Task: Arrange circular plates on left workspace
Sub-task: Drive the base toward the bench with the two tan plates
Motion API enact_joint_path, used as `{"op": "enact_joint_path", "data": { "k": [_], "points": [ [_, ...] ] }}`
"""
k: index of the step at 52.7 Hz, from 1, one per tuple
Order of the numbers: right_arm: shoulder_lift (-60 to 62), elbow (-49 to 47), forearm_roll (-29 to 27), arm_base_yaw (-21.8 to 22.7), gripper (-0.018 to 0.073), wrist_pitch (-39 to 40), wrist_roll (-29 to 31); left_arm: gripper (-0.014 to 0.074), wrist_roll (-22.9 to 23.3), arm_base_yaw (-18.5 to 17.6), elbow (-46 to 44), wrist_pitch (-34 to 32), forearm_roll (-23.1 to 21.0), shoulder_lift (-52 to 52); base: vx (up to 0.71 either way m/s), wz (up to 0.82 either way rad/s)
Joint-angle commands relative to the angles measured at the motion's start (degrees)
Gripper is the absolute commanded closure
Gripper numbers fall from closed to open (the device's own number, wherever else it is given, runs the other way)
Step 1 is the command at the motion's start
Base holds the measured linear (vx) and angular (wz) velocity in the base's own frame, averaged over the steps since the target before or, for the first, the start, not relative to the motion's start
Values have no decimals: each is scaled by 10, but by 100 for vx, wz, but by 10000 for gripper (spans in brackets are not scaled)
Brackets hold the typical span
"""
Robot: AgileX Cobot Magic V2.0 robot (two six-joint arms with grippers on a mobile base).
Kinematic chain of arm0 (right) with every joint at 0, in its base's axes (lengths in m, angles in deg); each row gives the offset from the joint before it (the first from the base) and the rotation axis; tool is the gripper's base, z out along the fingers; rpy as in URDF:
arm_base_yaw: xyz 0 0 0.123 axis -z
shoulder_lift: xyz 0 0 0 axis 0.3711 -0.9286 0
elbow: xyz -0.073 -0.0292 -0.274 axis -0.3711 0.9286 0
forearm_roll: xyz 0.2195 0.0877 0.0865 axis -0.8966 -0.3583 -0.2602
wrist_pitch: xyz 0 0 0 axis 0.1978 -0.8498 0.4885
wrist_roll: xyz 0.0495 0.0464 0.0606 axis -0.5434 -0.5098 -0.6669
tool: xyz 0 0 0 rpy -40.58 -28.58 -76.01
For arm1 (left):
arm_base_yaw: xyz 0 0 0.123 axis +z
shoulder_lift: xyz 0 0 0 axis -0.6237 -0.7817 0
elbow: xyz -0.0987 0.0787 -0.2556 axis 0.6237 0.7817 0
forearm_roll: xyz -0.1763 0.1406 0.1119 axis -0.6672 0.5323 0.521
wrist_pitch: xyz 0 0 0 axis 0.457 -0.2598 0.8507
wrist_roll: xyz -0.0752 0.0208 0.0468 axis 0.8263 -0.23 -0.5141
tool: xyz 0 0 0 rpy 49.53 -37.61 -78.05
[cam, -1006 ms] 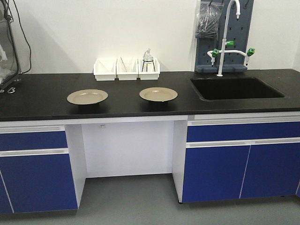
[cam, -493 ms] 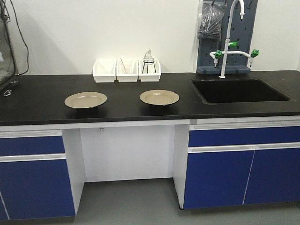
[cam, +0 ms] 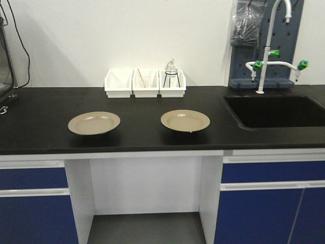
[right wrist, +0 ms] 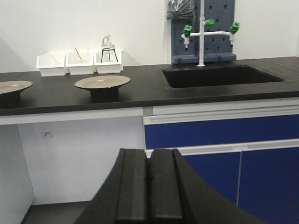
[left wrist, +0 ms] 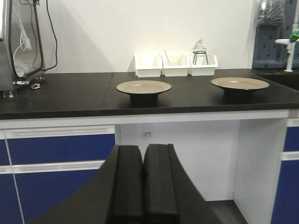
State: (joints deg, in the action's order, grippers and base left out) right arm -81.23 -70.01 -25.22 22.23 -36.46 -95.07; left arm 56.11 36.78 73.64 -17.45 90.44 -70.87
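Note:
Two round tan plates rest on the black countertop (cam: 40,127), apart from each other. The left plate (cam: 94,122) lies left of centre; the right plate (cam: 185,120) lies near the middle. Both show in the left wrist view, the left plate (left wrist: 144,87) and the right plate (left wrist: 239,83), and in the right wrist view, the left plate (right wrist: 13,86) at the edge and the right plate (right wrist: 102,81). My left gripper (left wrist: 143,151) is shut and empty, above counter height. My right gripper (right wrist: 148,154) is shut and empty, also above counter height.
Three white bins (cam: 145,83) stand at the back wall, one holding a glass flask on a wire stand (cam: 171,71). A recessed black sink (cam: 277,111) with a white tap (cam: 269,46) is at the right. Equipment (left wrist: 21,44) stands at the far left. Blue cabinets (cam: 269,203) flank an open knee space.
The view has moved closer and to the left; the counter, plates and sink have shifted right and down in the front view. The plates have not moved on the counter.

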Motion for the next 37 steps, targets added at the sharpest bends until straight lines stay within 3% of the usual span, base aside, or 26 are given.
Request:
{"op": "enact_joint_path", "data": {
  "k": [1,37],
  "points": [
    [8,12,4,2,558,46,3,594,4,-3,12,-47,2,9,42,10],
    [8,12,4,1,558,46,3,594,4,-3,12,-47,2,9,48,11]
  ]
}}
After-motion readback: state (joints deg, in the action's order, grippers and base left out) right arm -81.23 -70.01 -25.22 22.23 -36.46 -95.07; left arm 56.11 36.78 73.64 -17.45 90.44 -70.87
